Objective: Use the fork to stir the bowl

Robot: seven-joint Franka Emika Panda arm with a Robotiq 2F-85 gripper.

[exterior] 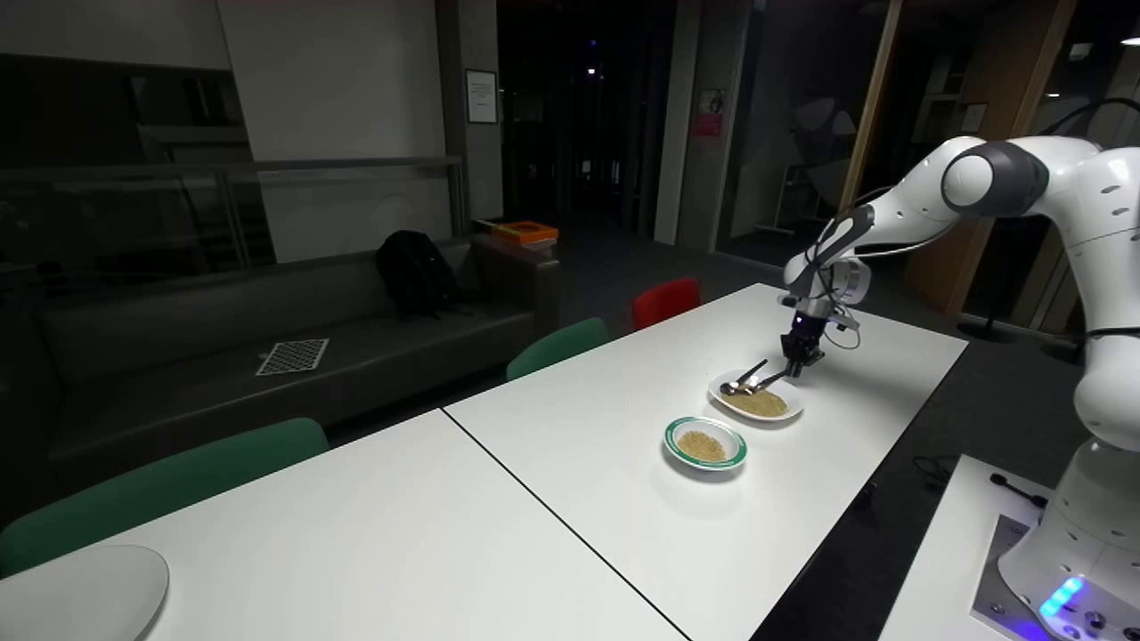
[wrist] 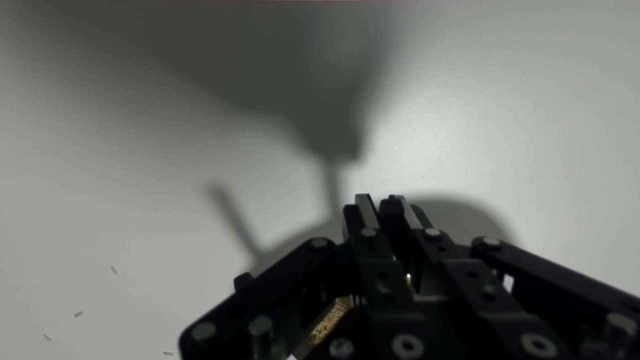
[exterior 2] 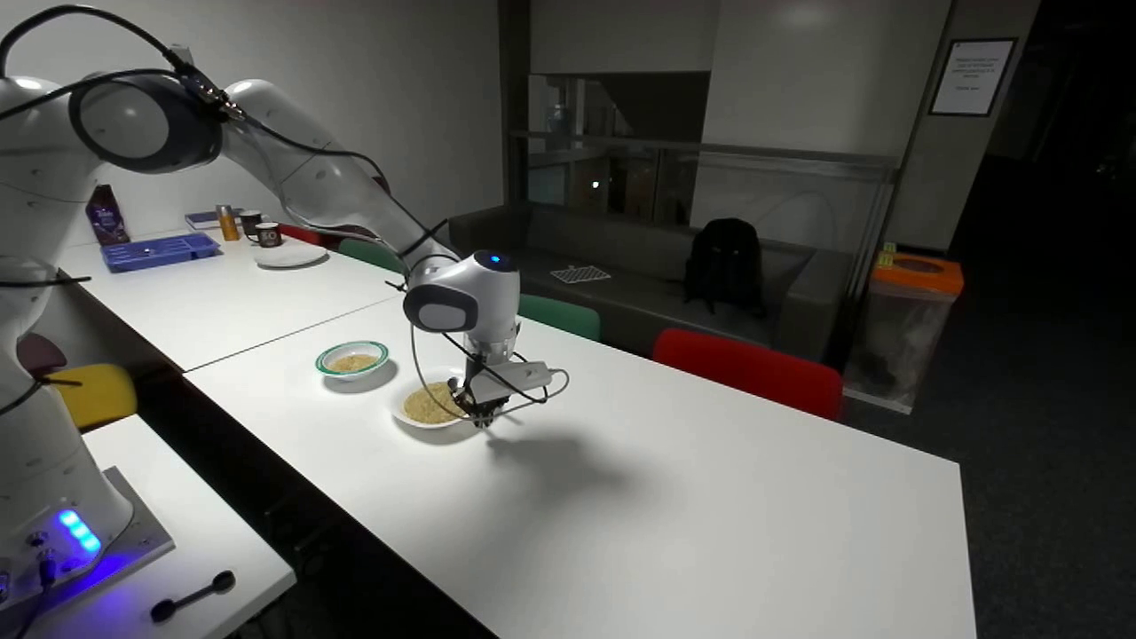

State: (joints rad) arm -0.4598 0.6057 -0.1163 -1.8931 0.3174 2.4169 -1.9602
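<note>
My gripper (exterior: 795, 367) is at the rim of a cream-white dish (exterior: 795, 407) of tan grain, shut on the handle of the fork (exterior: 772, 378). In that exterior view the fork slants down over the dish; its tines are too small to make out. The wrist view shows the gripper (wrist: 382, 201) with the dark handle end (wrist: 391, 211) between its fingers. The bowl (exterior: 704, 466), green-rimmed with yellowish grain inside, stands beside the dish, apart from the gripper. In an exterior view the arm hides most of the fork, while the bowl (exterior 2: 353, 375) is plain to see.
A second dark utensil (exterior: 755, 367), spoon-like, leans in the dish beside the fork. Loose grains (wrist: 114, 270) lie on the white table. Far along it are a blue tray (exterior 2: 160, 252), a white plate (exterior 2: 291, 257), mugs and a bottle. Chairs (exterior 2: 750, 368) line the far side.
</note>
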